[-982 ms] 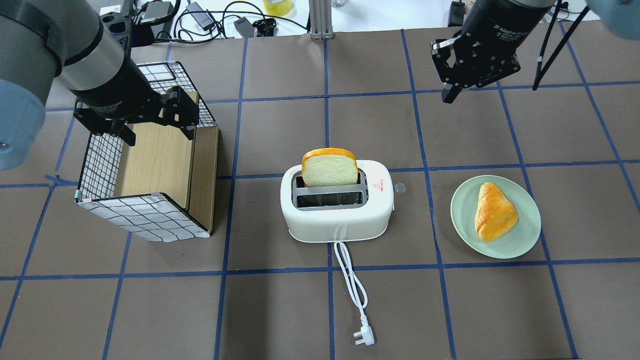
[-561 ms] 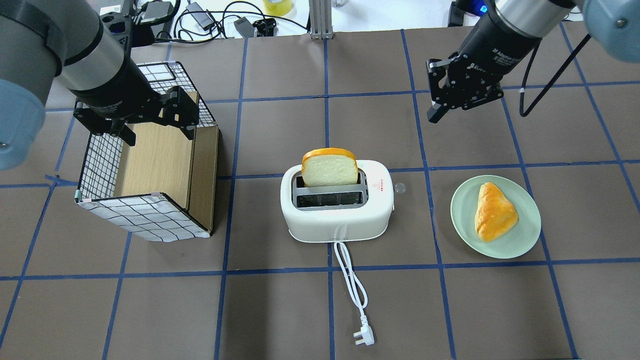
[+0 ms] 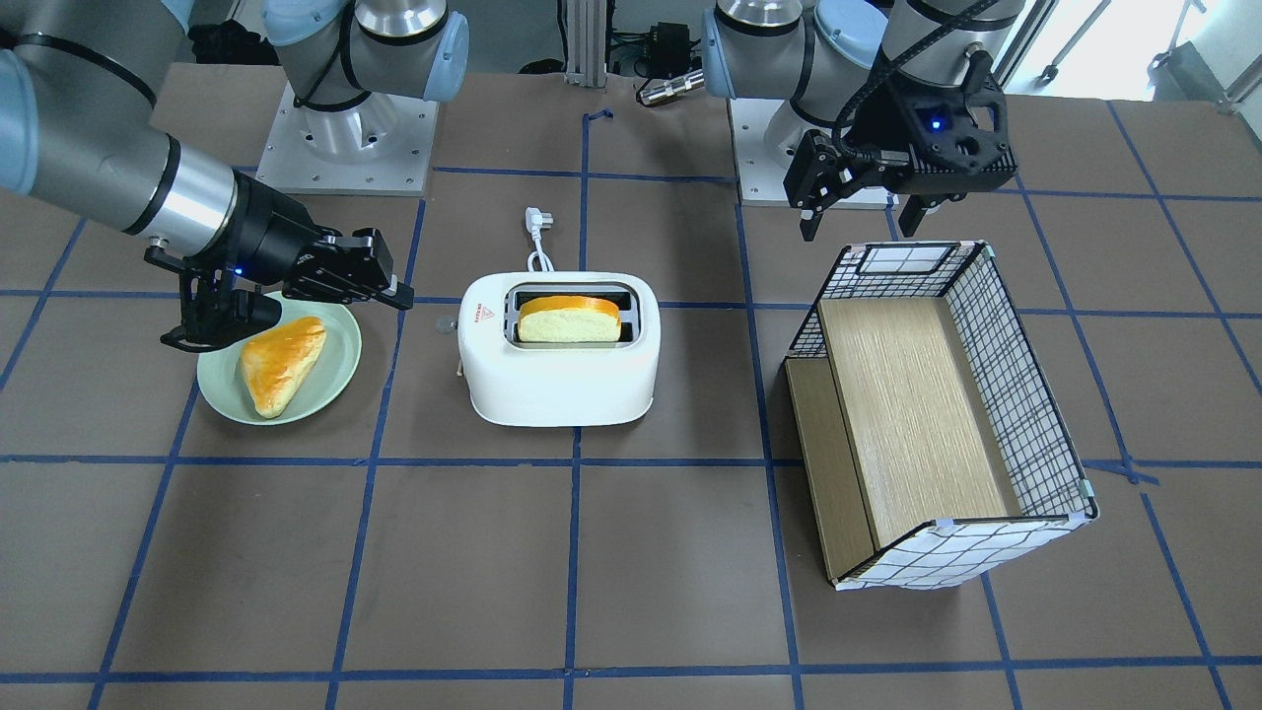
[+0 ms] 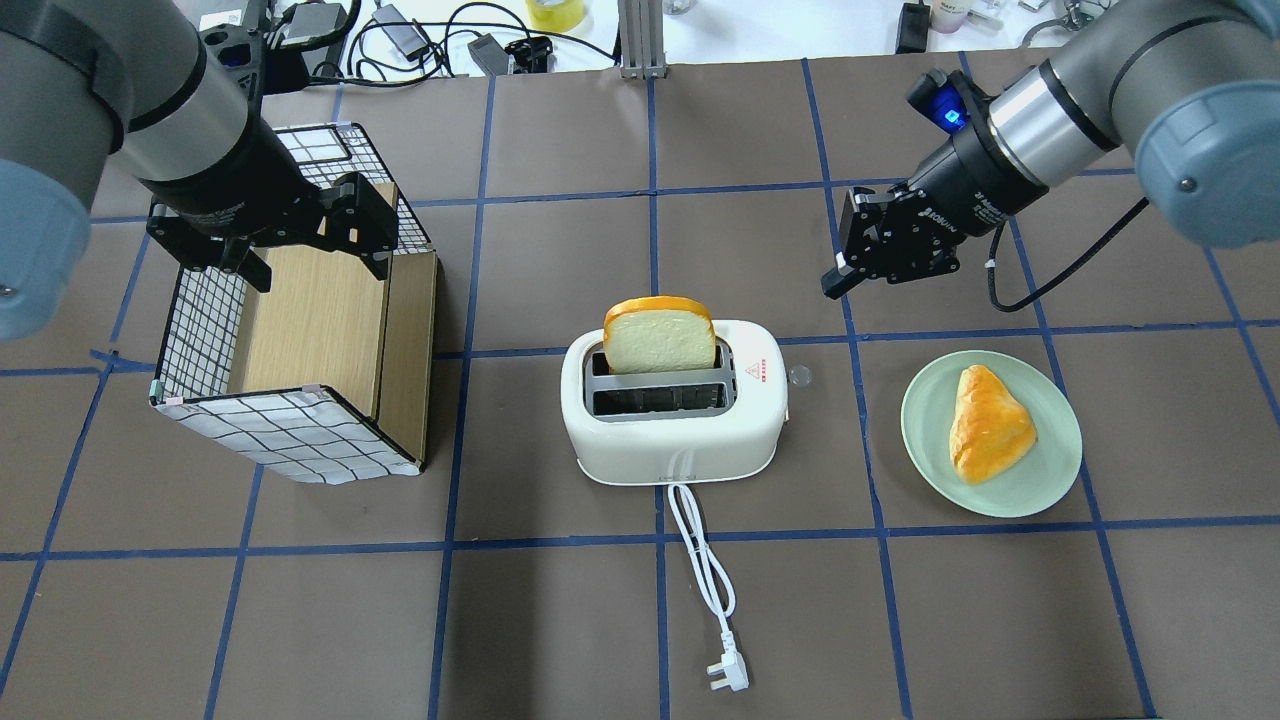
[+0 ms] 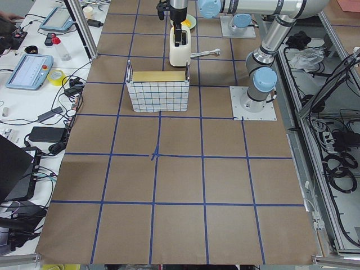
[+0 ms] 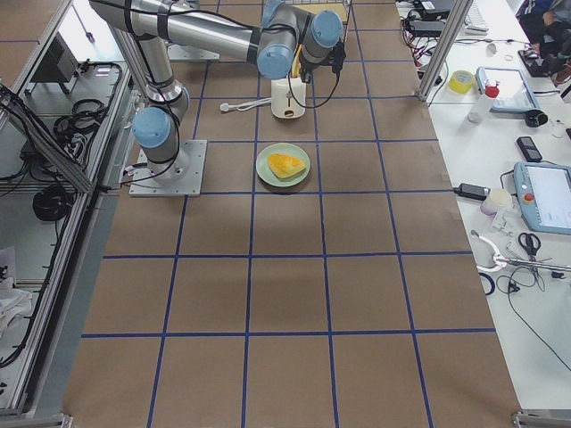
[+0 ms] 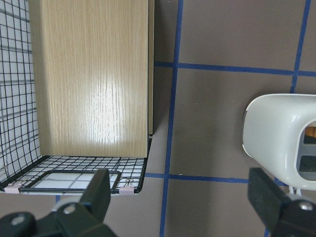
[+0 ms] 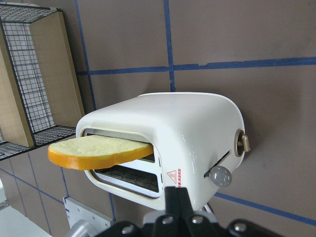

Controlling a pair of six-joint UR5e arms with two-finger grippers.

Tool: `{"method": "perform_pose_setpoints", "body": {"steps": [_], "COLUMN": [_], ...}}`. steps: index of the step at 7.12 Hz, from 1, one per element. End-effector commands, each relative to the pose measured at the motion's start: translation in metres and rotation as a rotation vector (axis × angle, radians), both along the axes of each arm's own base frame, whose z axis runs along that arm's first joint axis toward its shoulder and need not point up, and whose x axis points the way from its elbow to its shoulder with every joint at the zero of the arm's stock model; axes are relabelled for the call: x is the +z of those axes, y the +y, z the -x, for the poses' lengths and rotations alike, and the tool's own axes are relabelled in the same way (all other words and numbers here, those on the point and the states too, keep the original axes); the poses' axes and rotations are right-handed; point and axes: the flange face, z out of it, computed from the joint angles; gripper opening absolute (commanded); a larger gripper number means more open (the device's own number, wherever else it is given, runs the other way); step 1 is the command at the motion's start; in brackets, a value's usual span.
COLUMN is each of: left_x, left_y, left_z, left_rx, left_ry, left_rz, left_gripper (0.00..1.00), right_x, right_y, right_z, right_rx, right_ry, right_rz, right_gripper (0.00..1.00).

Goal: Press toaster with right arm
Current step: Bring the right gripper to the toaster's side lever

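The white toaster (image 4: 675,440) stands mid-table with a bread slice (image 4: 660,338) upright in its far slot. Its lever knob (image 4: 799,377) sticks out of the right end, and its cord and plug (image 4: 727,673) trail toward the near edge. My right gripper (image 4: 832,286) is shut and empty. It hangs in the air beyond and to the right of the knob, apart from the toaster. The right wrist view shows the toaster (image 8: 197,123) and knob (image 8: 220,175) just past the closed fingertips (image 8: 176,193). My left gripper (image 4: 315,262) is open and empty over the basket.
A wire basket with a wooden insert (image 4: 210,330) stands left of the toaster. A green plate (image 4: 925,425) with a pastry (image 4: 988,423) sits right of the toaster, near the knob. Cables and boxes lie beyond the table's far edge.
My right arm has swung left and toward the toaster, bringing the shut gripper lower and closer to the knob end. The left arm, toaster and bread have not moved.
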Motion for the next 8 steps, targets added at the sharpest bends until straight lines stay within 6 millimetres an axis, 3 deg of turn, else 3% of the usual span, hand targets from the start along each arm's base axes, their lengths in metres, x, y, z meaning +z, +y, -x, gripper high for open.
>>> {"method": "perform_pose_setpoints", "body": {"steps": [1, 4, 8], "left_x": [0.0, 0.0, 0.0], "left_y": [0.0, 0.0, 0.0], "left_z": [0.0, 0.0, 0.0], "left_rx": [0.0, 0.0, 0.0], "left_ry": [0.0, 0.0, 0.001], "left_rz": [0.0, 0.0, 0.0], "left_gripper": [1.0, 1.0, 1.0], "right_x": [-0.038, -0.073, -0.089], "right_y": [0.013, 0.031, 0.027], "right_z": [-0.001, -0.005, -0.004], "right_rx": [0.005, 0.011, 0.015], "right_ry": [-0.04, -0.052, -0.048], "right_rz": [0.006, -0.066, -0.056], "right_gripper": [0.0, 0.0, 0.0]}}
